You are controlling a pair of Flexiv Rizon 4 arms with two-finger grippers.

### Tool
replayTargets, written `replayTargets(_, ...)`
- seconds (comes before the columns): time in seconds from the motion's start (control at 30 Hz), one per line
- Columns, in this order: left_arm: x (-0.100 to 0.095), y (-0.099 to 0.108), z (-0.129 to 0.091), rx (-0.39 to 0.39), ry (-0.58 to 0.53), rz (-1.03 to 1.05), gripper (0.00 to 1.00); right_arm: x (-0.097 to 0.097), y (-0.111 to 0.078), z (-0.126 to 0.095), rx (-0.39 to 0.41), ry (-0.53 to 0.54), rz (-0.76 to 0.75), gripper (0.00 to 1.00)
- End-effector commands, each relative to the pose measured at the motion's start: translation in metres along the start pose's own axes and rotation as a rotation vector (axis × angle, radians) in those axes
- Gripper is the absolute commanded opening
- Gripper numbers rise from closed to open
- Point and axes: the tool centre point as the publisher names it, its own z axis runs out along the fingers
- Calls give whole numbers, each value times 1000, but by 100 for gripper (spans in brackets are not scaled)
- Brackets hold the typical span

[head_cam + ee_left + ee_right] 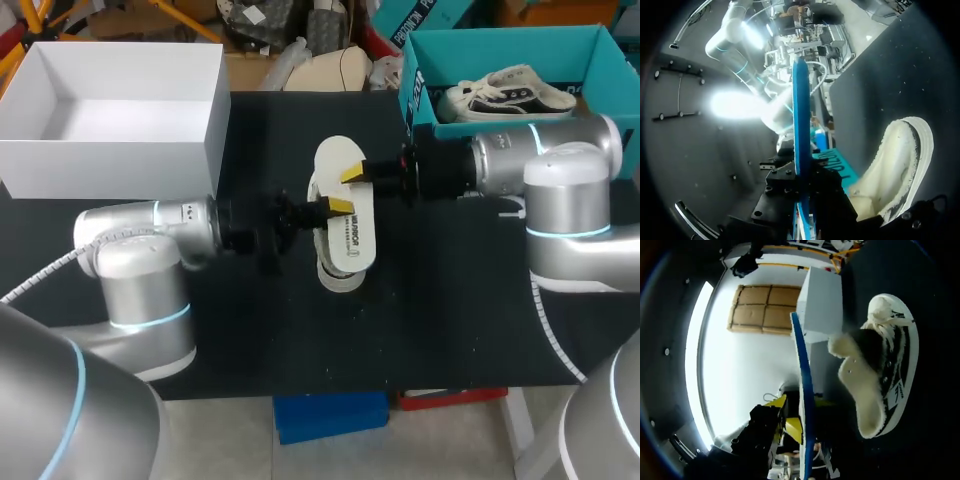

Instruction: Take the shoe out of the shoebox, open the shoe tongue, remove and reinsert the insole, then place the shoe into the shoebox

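White-faced, the one insole [350,235] hangs just above the canvas sneaker [338,282], pinched by both left gripper [336,206] and right gripper [352,174], so removal looks done and reinsertion needs it angled into that sneaker's mouth; a second sneaker [510,92] sits in the one teal shoebox [500,48] right of it, one white box [110,165] left.

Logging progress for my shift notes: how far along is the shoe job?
Done: the cream canvas sneaker with black stripes lies out on the black table, and its white, blue-edged insole is out. In hand: both arms' jaws pinch that insole above the sneaker. Left: reinserting it and boxing the sneaker.
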Motion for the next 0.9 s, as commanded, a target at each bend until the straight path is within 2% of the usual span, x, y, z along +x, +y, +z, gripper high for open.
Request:
replayTargets(0.03,-10,-9,-13,9,77,-33,0,3,-15,-4,-57,-35,-12,100)
replayTargets(0.1,-9,-14,-20,23,126,-61,0,1,-18,-6,-69,-67,-22,100)
replayTargets(0.17,-7,-21,-24,40,174,-84,0,0,-23,-8,-68,-155,-24,100)
replayTargets(0.33,-3,-37,-38,62,296,-134,0,-4,-40,-18,-137,-255,-24,100)
replayTargets(0.53,1,-55,-52,120,375,-141,0,-4,-58,-34,-196,-385,-40,100)
replayTargets(0.9,1,-55,-52,120,375,-141,0,-4,-58,-34,-196,-385,-40,100)
